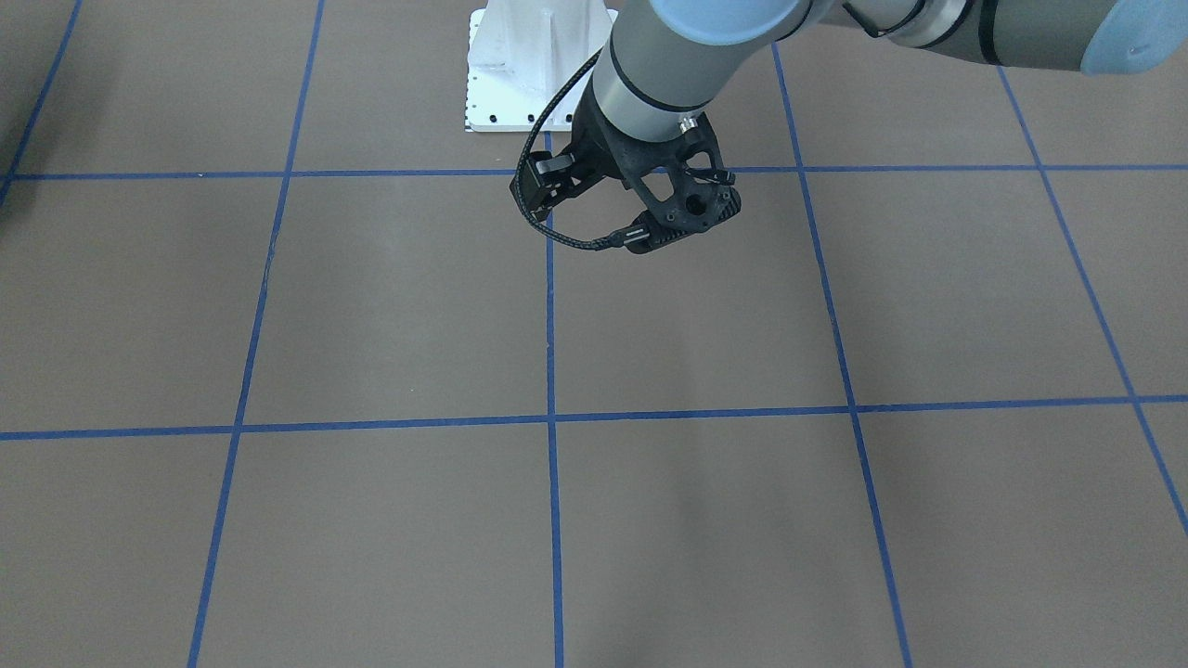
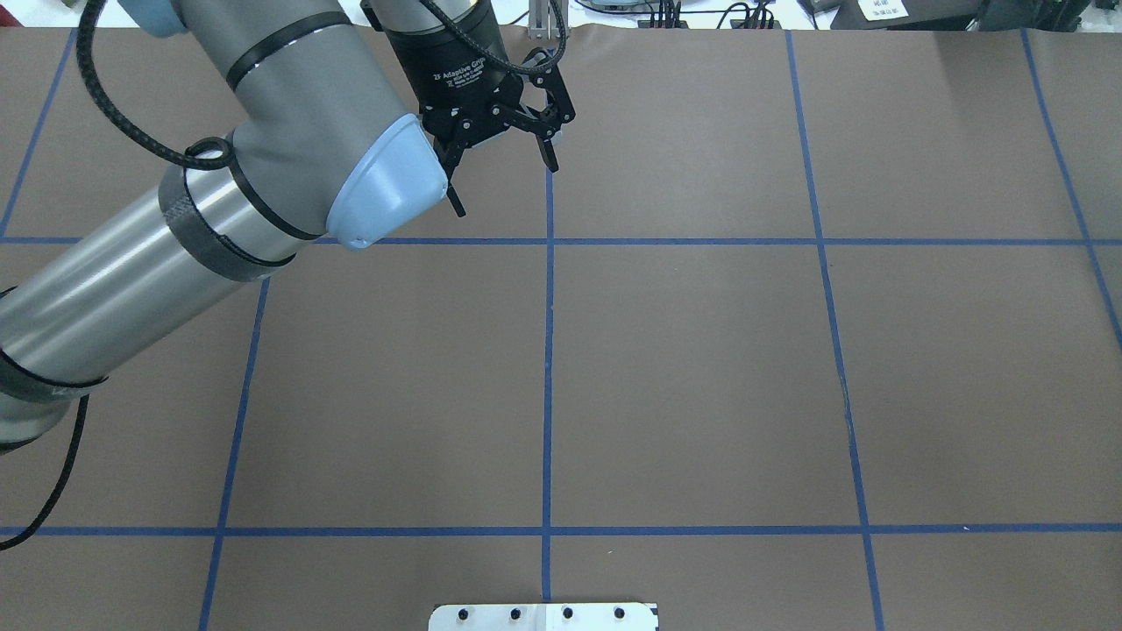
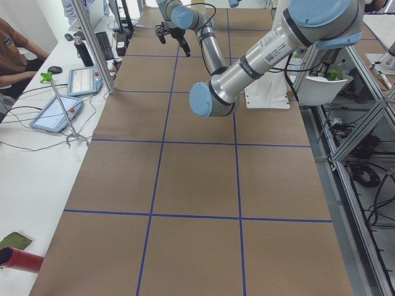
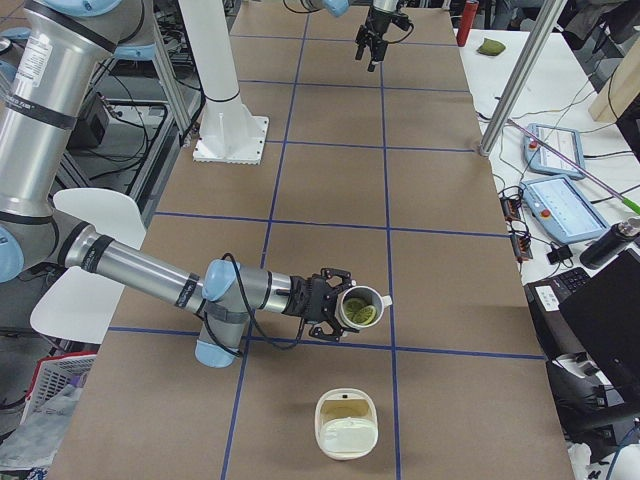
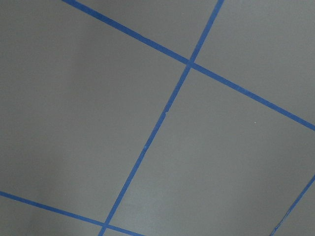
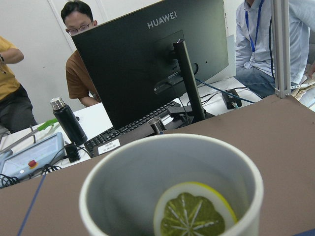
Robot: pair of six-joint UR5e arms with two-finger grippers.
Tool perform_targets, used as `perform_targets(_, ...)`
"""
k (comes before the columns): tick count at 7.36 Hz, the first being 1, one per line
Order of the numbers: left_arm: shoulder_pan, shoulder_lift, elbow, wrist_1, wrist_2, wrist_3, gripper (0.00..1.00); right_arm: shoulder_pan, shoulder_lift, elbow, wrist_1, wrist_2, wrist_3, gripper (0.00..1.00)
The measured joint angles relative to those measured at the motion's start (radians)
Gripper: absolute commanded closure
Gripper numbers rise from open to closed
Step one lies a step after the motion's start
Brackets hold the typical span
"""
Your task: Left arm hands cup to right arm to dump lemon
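In the exterior right view the near right arm (image 4: pixel 150 272) reaches over the table. Its gripper (image 4: pixel 335 305) has fingers around the cream-white cup (image 4: pixel 368 298), which hangs tipped above the table with its mouth showing. The gripper is closed on the cup. A yellow-green lemon slice (image 4: pixel 358 313) lies inside. The right wrist view shows the cup's grey inside (image 6: pixel 128 196) and the lemon (image 6: pixel 192 214) close up, with no fingers in view. My left gripper (image 2: pixel 507 189) is open and empty at the table's far edge, far from the cup. The left arm's latticed wrist mount (image 1: pixel 673 190) shows in the front view.
A cream-white rounded container (image 4: pixel 347 425) stands on the table just in front of the cup. The robot's white base (image 4: pixel 230 130) is at the table's side. The operators' desk holds a monitor (image 6: pixel 147 64), a black bottle (image 6: pixel 69 123) and tablets (image 4: pixel 560 200). A metal post (image 4: pixel 520 80) stands at the edge.
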Motion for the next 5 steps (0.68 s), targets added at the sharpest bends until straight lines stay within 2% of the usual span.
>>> perform_targets(3, 0.000, 0.000, 0.000, 0.000, 0.001, 0.000, 0.00, 0.000, 0.068, -0.181, 0.211, 0.013, 0.152, 1.00)
perform_targets(5, 0.000, -0.001, -0.001, 0.000, 0.001, 0.000, 0.00, 0.002, 0.093, -0.230, 0.288, 0.022, 0.296, 1.00)
